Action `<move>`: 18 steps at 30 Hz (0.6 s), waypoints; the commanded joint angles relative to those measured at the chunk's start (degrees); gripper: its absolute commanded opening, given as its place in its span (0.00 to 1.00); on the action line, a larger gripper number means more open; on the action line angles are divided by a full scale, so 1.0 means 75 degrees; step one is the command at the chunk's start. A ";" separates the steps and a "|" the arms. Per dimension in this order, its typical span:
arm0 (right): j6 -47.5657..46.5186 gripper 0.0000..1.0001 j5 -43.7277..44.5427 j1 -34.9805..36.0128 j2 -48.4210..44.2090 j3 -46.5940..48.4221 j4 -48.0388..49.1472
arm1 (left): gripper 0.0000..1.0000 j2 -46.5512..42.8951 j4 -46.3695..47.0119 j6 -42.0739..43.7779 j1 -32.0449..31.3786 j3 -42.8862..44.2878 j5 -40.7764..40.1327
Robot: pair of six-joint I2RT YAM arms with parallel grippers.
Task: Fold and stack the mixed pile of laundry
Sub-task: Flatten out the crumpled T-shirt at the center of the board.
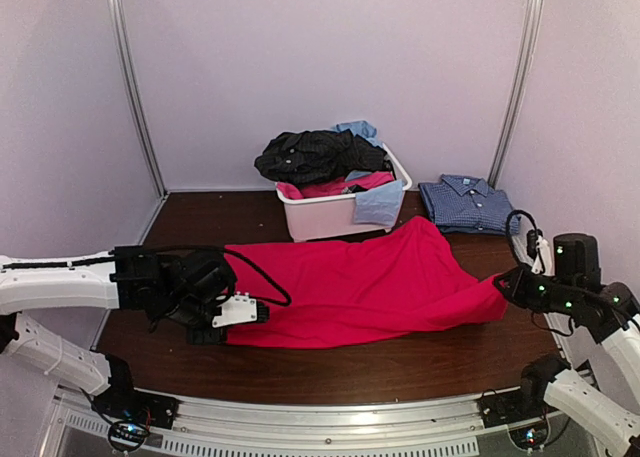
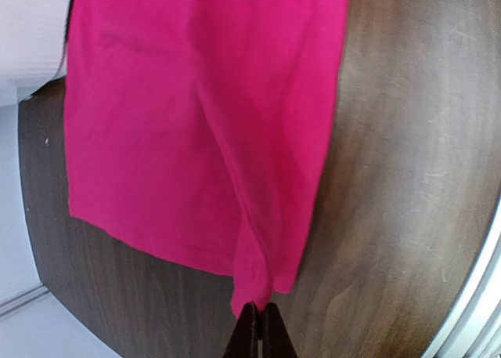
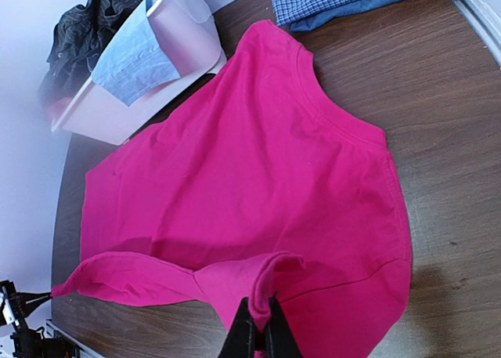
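**Pink-red shirt held stretched between both hands over the desk**

The dark wooden desk (image 1: 400,362) is largely covered by the pink-red shirt (image 1: 370,282), which is spread flat between the two hands. It appears to have been drawn out lengthwise so that creases are pulled flat ahead of a fold.

Beyond the shirt, far ahead of both hands, the white tub (image 1: 330,217) is seen with the rest of the mixed laundry pile heaped in it: a black pinstriped garment (image 1: 310,155) on top and a light blue cloth (image 1: 380,205) draped over the rim. These are judged to be waiting their turn.

Ahead of the right hand, on the far side of the desk, a blue checked shirt (image 1: 468,205) is laid folded; it is likely the start of the stack.

The left hand (image 2: 257,311) is pinched shut on a hem corner of the shirt, with the cloth running away from its fingertips. The right hand (image 3: 257,303) is likewise clamped tight on a raised fold of fabric beside the sleeve, near the armpit. With both ends gripped, the shirt can be kept taut and carried over onto itself.
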 commanded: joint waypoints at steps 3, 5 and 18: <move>-0.0289 0.00 0.0717 0.0000 0.0695 0.0477 0.0313 | 0.00 -0.0180 -0.0240 0.0293 -0.0351 -0.0144 0.0425; -0.0349 0.00 0.0604 -0.0003 0.0860 0.0531 0.0619 | 0.00 -0.0269 -0.0459 -0.0030 -0.0428 0.0264 -0.0272; -0.0042 0.00 0.0883 0.0001 -0.0363 0.0635 0.0313 | 0.00 -0.0941 -0.1780 -0.0274 -0.1313 0.0679 -0.0255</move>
